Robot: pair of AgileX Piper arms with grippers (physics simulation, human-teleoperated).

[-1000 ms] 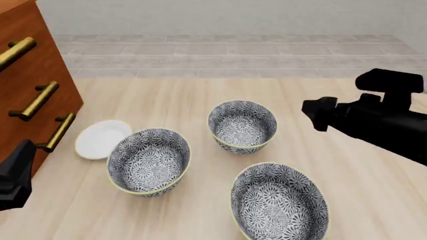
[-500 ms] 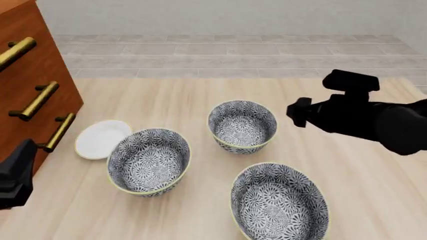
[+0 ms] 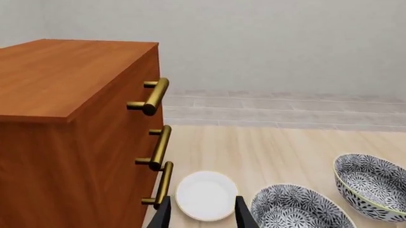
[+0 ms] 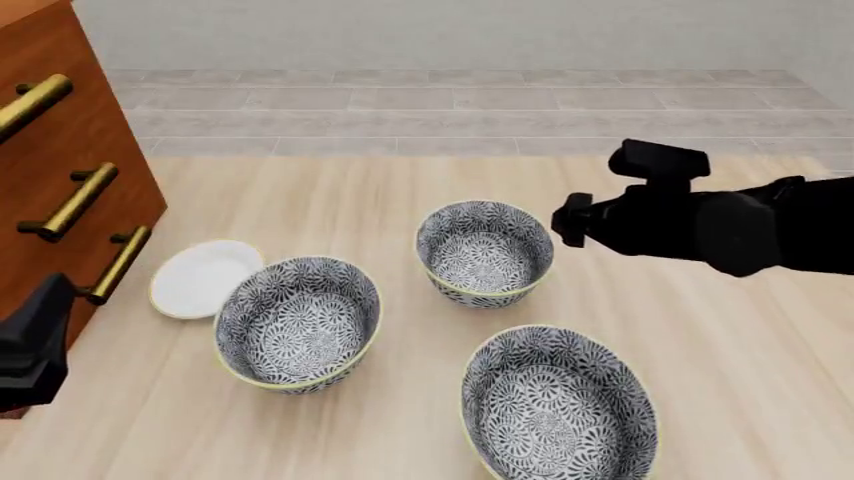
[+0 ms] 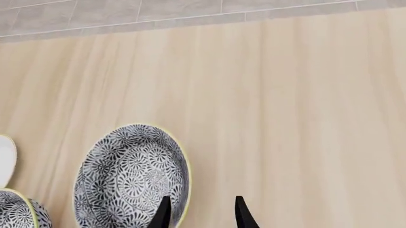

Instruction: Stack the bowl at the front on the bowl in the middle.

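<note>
Three alike floral bowls with pale yellow rims stand on the table. The bowl at the front (image 4: 558, 408) is nearest the table's near edge. By depth, the bowl in the middle (image 4: 296, 322) (image 3: 298, 209) sits to the left. The third bowl (image 4: 485, 252) (image 5: 130, 175) is farthest back. My right gripper (image 4: 567, 220) (image 5: 201, 213) is open and empty, close beside the far bowl's right rim. My left gripper (image 4: 51, 300) (image 3: 203, 216) is open and empty at the near left, by the cabinet.
A wooden drawer cabinet (image 4: 67, 150) (image 3: 70, 118) with brass handles stands along the left. A small plain white dish (image 4: 203, 277) (image 3: 204, 194) lies between it and the left bowl. Tiled floor shows beyond the table's far edge.
My right arm has swung left, bringing its gripper from the right side to the far bowl's right rim. The left gripper and all bowls have stayed put.
</note>
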